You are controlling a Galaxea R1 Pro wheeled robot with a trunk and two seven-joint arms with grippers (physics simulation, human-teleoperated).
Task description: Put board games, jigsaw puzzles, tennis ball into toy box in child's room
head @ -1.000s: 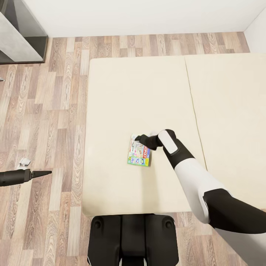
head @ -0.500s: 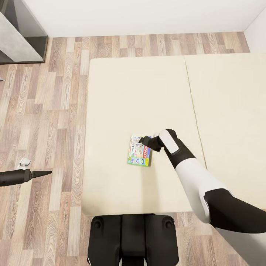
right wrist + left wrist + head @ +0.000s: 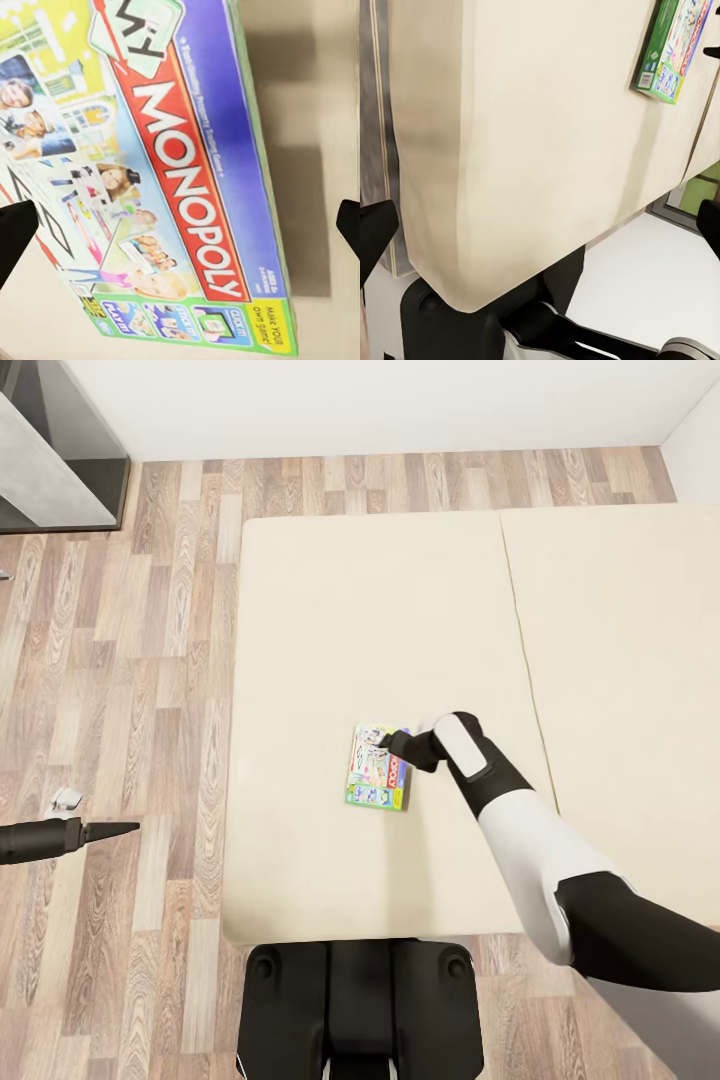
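One board game [image 3: 378, 767], a flat green-edged Monopoly box with a cartoon cover, lies flat on the beige mattress of the bed [image 3: 330, 620], near its front. My right gripper [image 3: 393, 742] hangs open just over the box's far right corner. In the right wrist view the cover [image 3: 172, 187] shows close up between the spread fingertips [image 3: 15, 232]. My left gripper [image 3: 105, 828] is open over the floor, left of the bed. The left wrist view shows the box [image 3: 671, 45] on top of the mattress. The toy box, jigsaw puzzles and tennis ball are out of view.
A seam [image 3: 525, 660] splits the mattress into two halves. Grey furniture [image 3: 55, 455] stands at the far left by the white wall. A small white part of my wrist shows against the plank floor near my left gripper. My base [image 3: 360, 1010] touches the bed's front edge.
My right gripper has drawn back slightly to the right, from over the box's far edge to its far right corner. The box and the left arm have not moved.
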